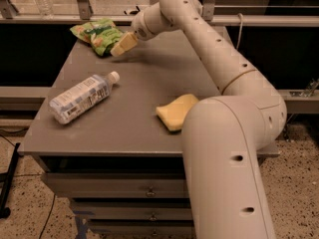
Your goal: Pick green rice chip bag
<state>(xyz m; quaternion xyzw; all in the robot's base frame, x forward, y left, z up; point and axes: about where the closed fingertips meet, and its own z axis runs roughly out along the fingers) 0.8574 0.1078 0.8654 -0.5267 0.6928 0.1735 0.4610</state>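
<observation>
The green rice chip bag lies flat at the far left corner of the table, its long axis running roughly left to right. The gripper is at the bag's right end, at or against its edge, so the bag lies just to its left and slightly farther back. Whether the gripper is open or closed cannot be told.

Water bottle lies left on the table, yellow sponge right, hand above far edge.
</observation>
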